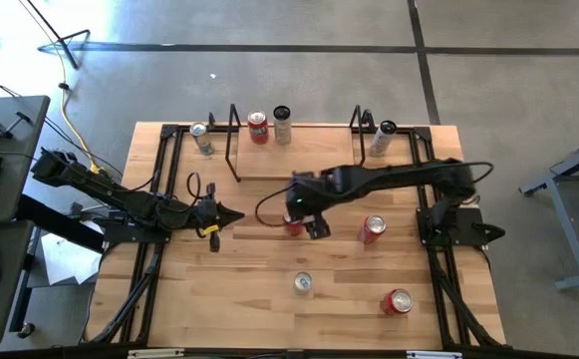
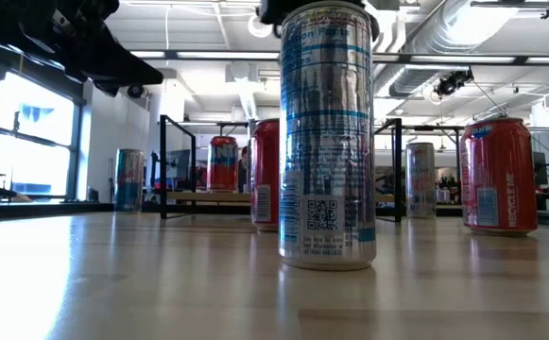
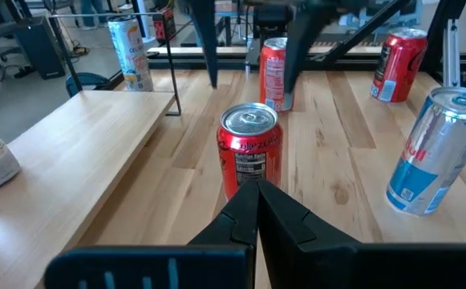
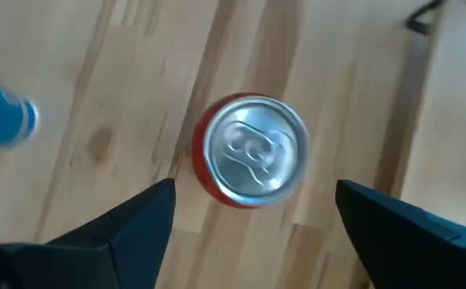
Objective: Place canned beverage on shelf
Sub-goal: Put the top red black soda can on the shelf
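Observation:
A red can (image 1: 293,228) stands upright on the table, just in front of the shelf (image 1: 309,160). My right gripper (image 4: 254,189) hangs open above it. Its fingers (image 4: 136,225) point down, one on either side of the can's silver top (image 4: 254,151), and touch nothing. It also shows in the high view (image 1: 307,217). My left gripper (image 3: 257,197) is shut and lies level to the left of this can (image 3: 251,152), pointing at it with a gap between (image 1: 227,214). Two cans (image 1: 258,127) stand on the shelf's far part.
Another red can (image 1: 372,228) stands to the right of the right gripper. A silver-blue can (image 1: 302,283) and a red can (image 1: 399,301) stand nearer the front edge. One can (image 1: 201,138) stands left of the shelf and one (image 1: 384,140) right of it.

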You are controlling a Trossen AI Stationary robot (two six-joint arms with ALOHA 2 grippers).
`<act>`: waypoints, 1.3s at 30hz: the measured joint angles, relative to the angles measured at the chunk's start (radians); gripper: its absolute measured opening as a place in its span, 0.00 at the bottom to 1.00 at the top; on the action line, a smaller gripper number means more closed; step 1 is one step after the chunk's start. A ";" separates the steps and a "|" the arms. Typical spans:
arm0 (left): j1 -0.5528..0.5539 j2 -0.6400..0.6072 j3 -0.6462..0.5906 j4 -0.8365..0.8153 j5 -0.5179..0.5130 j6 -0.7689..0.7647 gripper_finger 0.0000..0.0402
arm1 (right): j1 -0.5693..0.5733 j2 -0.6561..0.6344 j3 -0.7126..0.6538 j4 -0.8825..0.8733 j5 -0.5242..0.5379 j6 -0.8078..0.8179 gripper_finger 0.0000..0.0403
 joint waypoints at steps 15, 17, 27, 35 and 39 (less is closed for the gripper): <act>-0.001 0.000 0.000 -0.022 0.027 -0.009 0.00 | 0.009 0.288 0.345 -0.268 0.045 -0.312 0.81; -0.001 0.000 0.000 -0.022 0.027 -0.009 0.00 | 0.009 0.294 0.352 -0.263 0.046 -0.326 0.81; -0.001 0.000 0.000 -0.022 0.027 -0.010 0.00 | 0.008 0.306 0.353 -0.229 0.039 -0.246 0.74; -0.001 0.000 0.000 -0.022 0.026 -0.019 0.00 | -0.018 0.297 0.353 -0.230 -0.003 -0.001 0.66; -0.001 0.000 0.000 -0.022 0.026 -0.019 0.00 | -0.037 0.256 0.351 -0.249 -0.019 0.145 0.66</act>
